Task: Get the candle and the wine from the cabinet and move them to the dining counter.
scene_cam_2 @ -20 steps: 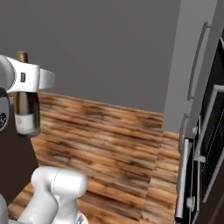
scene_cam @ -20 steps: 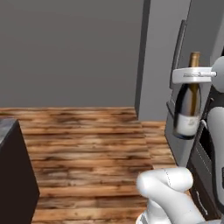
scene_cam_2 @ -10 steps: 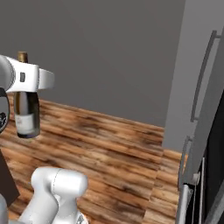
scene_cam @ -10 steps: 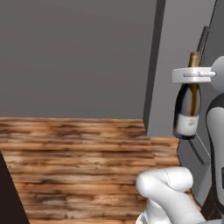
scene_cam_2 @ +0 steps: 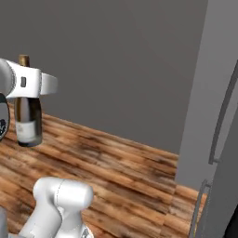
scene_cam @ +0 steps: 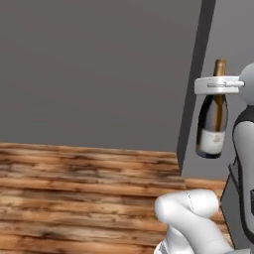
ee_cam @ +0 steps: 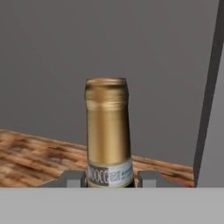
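Aloft, the wine (scene_cam: 213,124) hangs upright in the gripper (scene_cam: 214,86).
Gripper clamps the gold neck (ee_cam: 107,127); bottle well above the wood floor (scene_cam_2: 116,162), before a grey wall (scene_cam: 94,64).

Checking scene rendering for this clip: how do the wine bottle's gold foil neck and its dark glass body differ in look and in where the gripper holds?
The wine has a gold foil neck, shiny and narrow; its glass body is dark, wider and carries a pale label. The gripper clamps the neck, with a finger on each side, while the body hangs free below, above the wooden floor. Both stand upright in line.
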Controlling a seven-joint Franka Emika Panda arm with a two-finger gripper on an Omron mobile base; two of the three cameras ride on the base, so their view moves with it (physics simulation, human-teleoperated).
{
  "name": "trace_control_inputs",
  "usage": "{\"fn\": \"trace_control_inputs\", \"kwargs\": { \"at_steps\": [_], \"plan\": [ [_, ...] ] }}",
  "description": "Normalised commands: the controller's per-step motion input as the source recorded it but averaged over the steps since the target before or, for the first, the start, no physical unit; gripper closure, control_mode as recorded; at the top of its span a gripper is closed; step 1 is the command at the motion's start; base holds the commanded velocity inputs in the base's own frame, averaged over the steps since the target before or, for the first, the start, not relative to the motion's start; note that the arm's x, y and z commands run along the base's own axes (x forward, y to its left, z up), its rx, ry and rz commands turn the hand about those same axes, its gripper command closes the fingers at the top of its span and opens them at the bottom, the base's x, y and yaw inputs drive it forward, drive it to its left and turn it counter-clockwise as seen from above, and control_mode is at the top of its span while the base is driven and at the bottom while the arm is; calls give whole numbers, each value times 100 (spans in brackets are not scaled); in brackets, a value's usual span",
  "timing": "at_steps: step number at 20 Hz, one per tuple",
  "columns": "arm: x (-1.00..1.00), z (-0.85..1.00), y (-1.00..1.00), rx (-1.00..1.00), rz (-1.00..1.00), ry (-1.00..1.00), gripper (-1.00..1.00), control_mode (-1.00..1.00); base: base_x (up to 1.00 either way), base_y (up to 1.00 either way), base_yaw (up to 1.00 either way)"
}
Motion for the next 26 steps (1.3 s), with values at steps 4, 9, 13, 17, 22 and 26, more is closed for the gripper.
{"fn": "trace_control_inputs", "kwargs": {
  "at_steps": [4,9,13,17,22,26],
  "plan": [
    [0,0,0,0,0,0,100,100,100,0,30],
    [0,0,0,0,0,0,100,100,100,-18,58],
    [0,0,0,0,0,0,100,100,100,-7,72],
    [0,0,0,0,0,0,100,100,100,-6,72],
    [0,0,0,0,0,0,100,100,96,-8,73],
    [0,0,0,0,0,0,100,100,77,-33,67]
  ]
}}
